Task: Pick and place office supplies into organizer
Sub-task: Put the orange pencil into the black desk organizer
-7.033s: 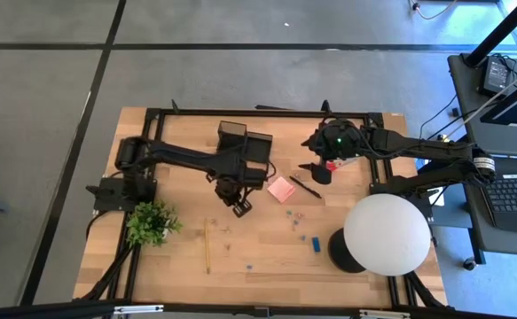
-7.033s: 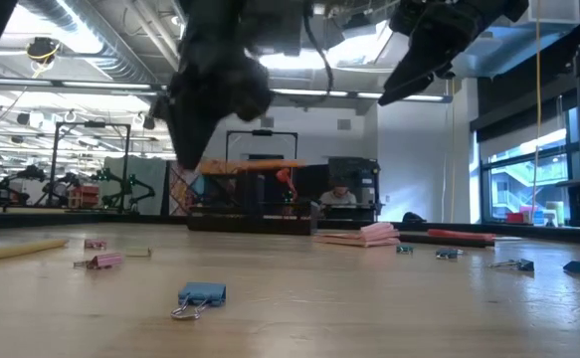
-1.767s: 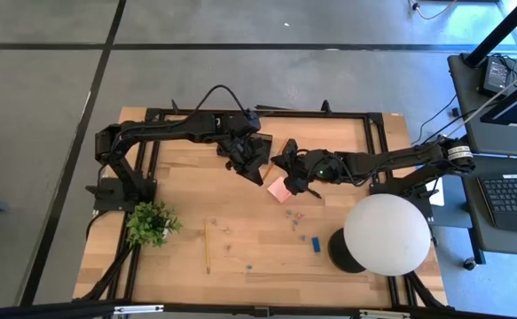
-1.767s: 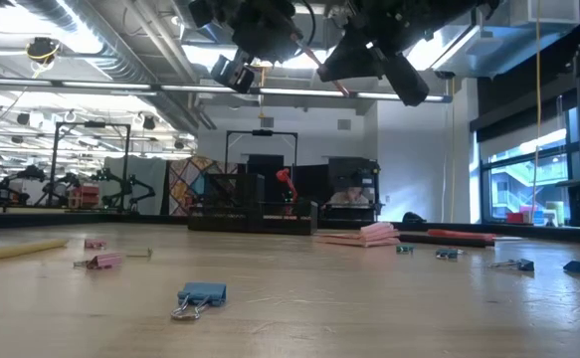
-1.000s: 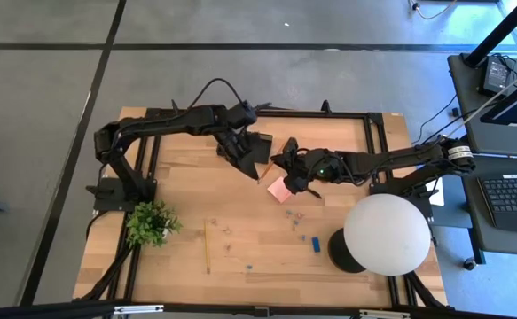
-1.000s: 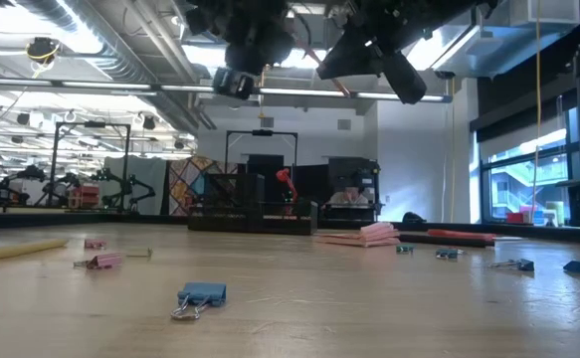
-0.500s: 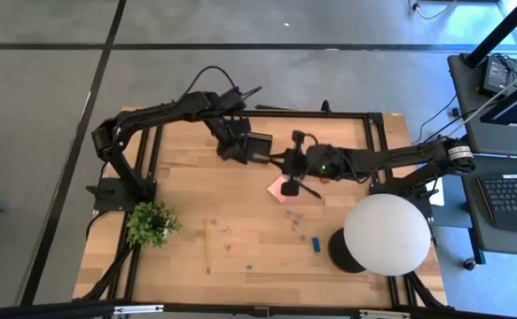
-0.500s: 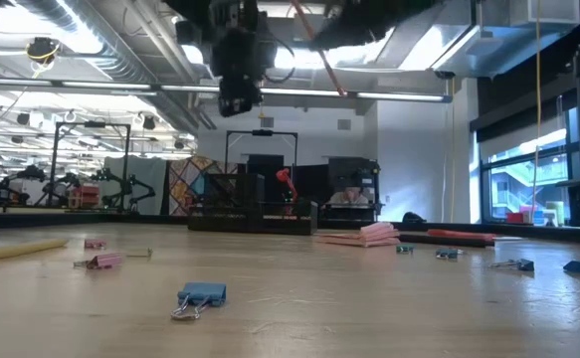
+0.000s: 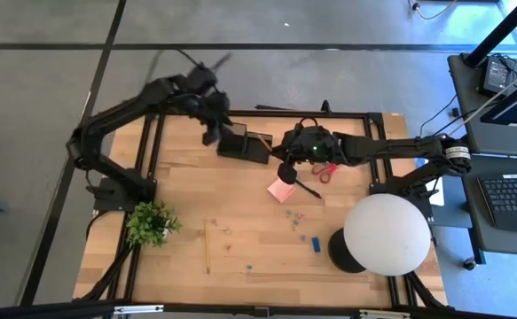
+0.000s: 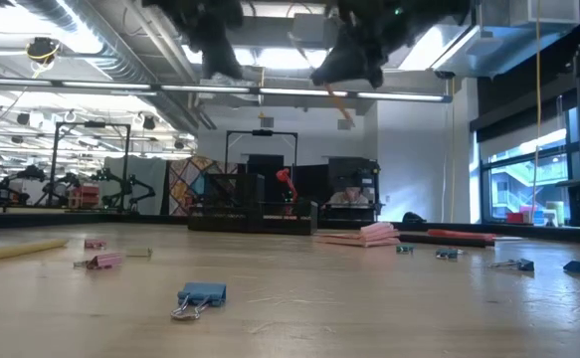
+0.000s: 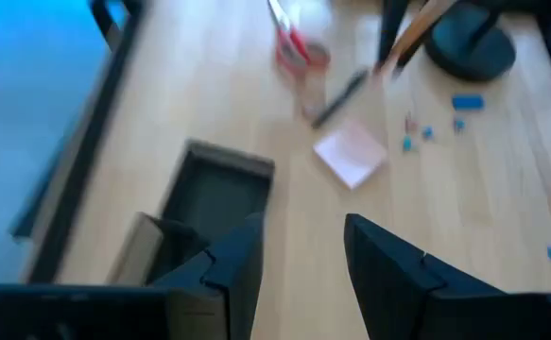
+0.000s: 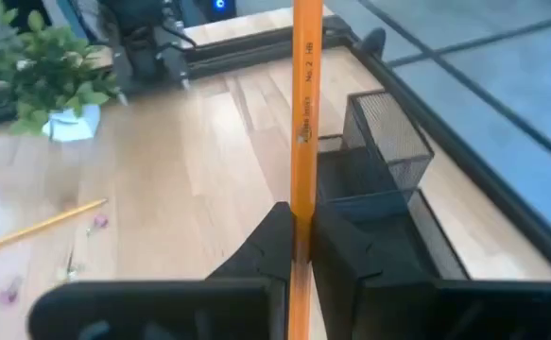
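Overhead, an orange pencil (image 12: 305, 113) stands clamped between the pressed-together jaws of the right gripper (image 12: 299, 231), raised above the bench (image 9: 187, 221) just beside the black mesh organizer (image 9: 245, 143), whose taller cup (image 12: 386, 127) and lower tray lie near the bench's far edge. The step in hand appears to be carrying the pencil to the cup; the next move calls for passing the pencil to the left gripper, which closes on it before the right lets go. The left gripper (image 11: 299, 260) hovers high over the organizer's far side, jaws spread and holding nothing. Scattered beyond are a pink sticky-note pad (image 9: 281, 190), a black pen (image 9: 307, 189), red-handled scissors (image 9: 323, 169), a second pencil (image 9: 207, 245), small clips (image 9: 294, 218), a potted plant (image 9: 150, 221) and a globe lamp (image 9: 387, 234).
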`<act>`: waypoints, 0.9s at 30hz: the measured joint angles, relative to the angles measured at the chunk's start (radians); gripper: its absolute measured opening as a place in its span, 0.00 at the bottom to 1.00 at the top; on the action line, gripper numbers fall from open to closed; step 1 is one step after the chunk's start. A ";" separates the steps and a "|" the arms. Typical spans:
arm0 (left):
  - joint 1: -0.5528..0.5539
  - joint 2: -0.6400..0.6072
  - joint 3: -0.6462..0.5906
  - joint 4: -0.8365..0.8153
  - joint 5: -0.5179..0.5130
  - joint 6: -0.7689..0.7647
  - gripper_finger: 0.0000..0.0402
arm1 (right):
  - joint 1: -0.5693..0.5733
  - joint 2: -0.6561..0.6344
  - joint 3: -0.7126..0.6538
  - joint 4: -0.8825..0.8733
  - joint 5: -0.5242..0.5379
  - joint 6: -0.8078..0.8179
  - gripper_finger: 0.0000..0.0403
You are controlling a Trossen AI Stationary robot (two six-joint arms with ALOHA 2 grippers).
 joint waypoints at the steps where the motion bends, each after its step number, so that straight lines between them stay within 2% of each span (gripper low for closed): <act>1: 0.000 -0.020 0.001 0.021 0.011 -0.001 0.36 | -0.002 0.014 0.000 0.019 0.000 0.003 0.07; 4: -0.016 -0.059 0.001 0.062 0.072 0.001 0.36 | -0.003 0.060 0.000 0.101 -0.007 0.004 0.07; 11: -0.084 -0.053 0.002 -0.010 0.077 -0.014 0.36 | -0.001 0.126 0.000 0.172 -0.038 0.026 0.07; 15: -0.132 -0.031 0.001 -0.030 0.030 -0.015 0.36 | 0.003 0.135 0.000 0.176 -0.037 0.028 0.07; 21: -0.187 0.011 0.002 0.029 0.010 -0.041 0.36 | 0.008 0.135 0.000 0.179 -0.037 0.026 0.07; 27: -0.193 0.058 0.001 0.023 -0.035 -0.097 0.36 | 0.018 0.135 0.000 0.179 -0.035 0.025 0.07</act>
